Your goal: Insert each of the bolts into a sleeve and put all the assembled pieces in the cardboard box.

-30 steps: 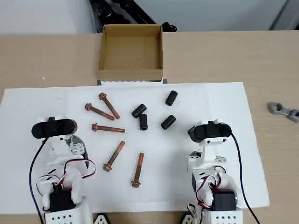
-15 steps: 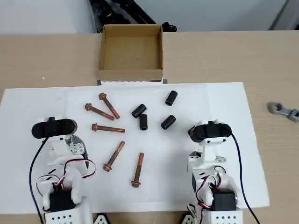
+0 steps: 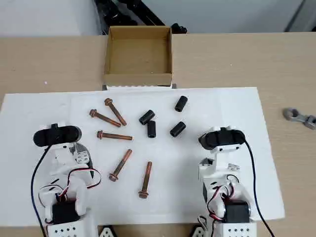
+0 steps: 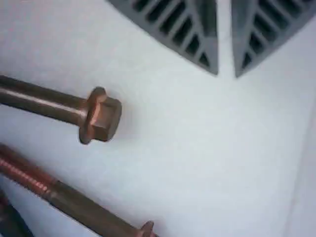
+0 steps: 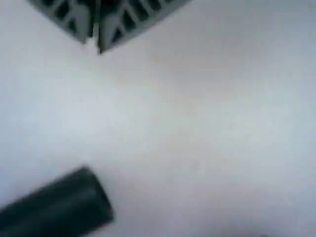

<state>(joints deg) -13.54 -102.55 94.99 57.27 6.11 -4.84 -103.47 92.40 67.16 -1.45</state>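
Currently — left gripper (image 4: 224, 74), right gripper (image 5: 95, 42) closed, empty | middle bolt (image 3: 114, 135) lies crosswise; head leftward

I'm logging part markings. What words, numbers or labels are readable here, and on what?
None can be read. The cardboard box, the bolts, the sleeves and the white sheet show no print. If the arms' motors carry labels, they are too small to read.

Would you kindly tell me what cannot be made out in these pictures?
Left wrist view: bolt and second bolt, shafts cut off by the edge.
Right wrist view: sleeve, blurred and cut by the edge.
High view: grey metal piece, too small to identify.
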